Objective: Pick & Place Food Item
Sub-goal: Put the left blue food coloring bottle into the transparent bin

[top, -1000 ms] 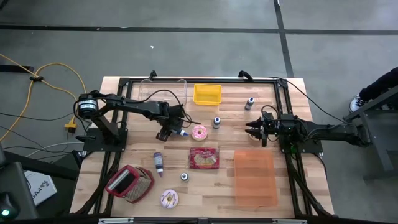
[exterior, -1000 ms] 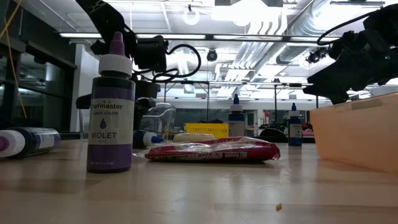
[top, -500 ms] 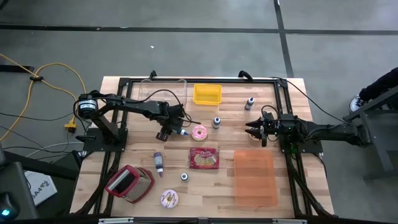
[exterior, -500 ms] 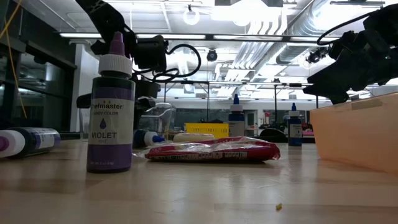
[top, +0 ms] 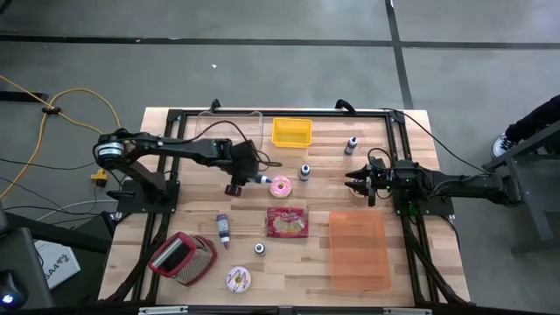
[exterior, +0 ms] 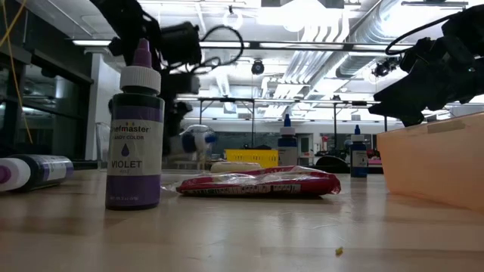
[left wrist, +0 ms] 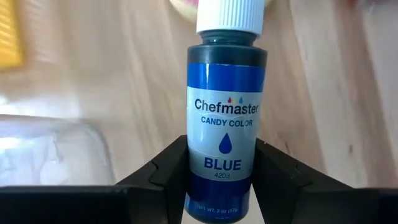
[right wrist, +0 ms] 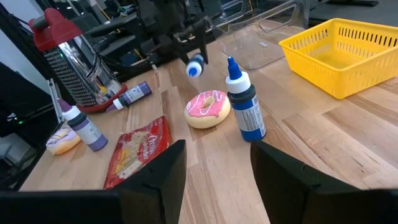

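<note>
left gripper [left wrist: 221,186]: blue candy-colour bottle [left wrist: 226,118] clenched, held above table, left of pink donut [top: 281,185] | right gripper [top: 354,181]: parted, nothing held

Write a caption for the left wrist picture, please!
Left tool clamped on a blue Chefmaster candy color bottle above the wooden table.

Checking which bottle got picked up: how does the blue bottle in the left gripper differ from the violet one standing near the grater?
The blue bottle is clamped between the left gripper fingers and lifted off the table; the violet bottle stands upright on the wood, untouched. The labels read BLUE and VIOLET, with matching body colours. Both are Chefmaster bottles with white caps.
</note>
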`<state>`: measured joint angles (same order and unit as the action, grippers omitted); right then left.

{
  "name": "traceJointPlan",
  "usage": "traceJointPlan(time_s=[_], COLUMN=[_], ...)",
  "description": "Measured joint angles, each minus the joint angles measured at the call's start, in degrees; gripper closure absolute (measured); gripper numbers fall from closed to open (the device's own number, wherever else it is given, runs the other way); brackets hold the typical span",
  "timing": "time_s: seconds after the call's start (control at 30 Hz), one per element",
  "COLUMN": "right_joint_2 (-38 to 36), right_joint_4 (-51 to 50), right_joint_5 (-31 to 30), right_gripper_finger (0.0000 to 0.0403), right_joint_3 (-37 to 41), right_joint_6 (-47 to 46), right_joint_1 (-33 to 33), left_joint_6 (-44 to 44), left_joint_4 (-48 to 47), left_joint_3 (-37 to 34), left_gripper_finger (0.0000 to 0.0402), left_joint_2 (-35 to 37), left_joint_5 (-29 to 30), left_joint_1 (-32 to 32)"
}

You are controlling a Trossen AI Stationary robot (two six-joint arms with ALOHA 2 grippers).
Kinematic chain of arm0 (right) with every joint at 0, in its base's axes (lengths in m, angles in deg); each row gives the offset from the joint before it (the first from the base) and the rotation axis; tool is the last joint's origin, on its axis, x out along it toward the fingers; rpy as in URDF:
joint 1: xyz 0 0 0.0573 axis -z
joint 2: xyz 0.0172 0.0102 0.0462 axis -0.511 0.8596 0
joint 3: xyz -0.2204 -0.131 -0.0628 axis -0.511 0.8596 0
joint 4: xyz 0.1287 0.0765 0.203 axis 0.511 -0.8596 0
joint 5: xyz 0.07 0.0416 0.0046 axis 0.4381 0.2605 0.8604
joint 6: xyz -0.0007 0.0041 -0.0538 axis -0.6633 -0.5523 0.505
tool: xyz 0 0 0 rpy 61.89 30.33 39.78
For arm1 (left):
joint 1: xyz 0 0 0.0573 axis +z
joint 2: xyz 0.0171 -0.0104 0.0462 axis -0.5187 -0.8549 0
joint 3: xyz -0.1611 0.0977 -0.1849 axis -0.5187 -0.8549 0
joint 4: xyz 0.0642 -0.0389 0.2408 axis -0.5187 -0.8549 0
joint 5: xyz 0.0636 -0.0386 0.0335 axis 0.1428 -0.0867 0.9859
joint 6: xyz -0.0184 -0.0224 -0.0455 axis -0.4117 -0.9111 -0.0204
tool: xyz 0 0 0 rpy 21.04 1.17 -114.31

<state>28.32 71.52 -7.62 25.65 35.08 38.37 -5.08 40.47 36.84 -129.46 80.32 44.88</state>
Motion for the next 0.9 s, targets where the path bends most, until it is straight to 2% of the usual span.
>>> traceJointPlan(time_s=[0.23,0.47,0.9], right_joint_2=[-0.01,-0.01,0.0], right_joint_4=[0.0,0.0,0.01], right_joint_5=[0.0,0.0,0.0], right_gripper_finger=[0.0237,0.0237,0.0237], right_joint_3=[0.0,0.0,0.0], right_joint_6=[0.0,0.0,0.02], right_joint_1=[0.0,-0.02,0.0], left_joint_6=[-3.85,-5.01,-8.42], left_joint_4=[2.07,5.43,15.66], left_joint_3=[0.0,0.0,0.0], left_gripper_finger=[0.026,0.0261,0.0261], left_joint_2=[4.16,5.08,5.08], left_joint_5=[-5.92,-10.42,-10.97], left_joint_1=[0.72,2.03,0.67])
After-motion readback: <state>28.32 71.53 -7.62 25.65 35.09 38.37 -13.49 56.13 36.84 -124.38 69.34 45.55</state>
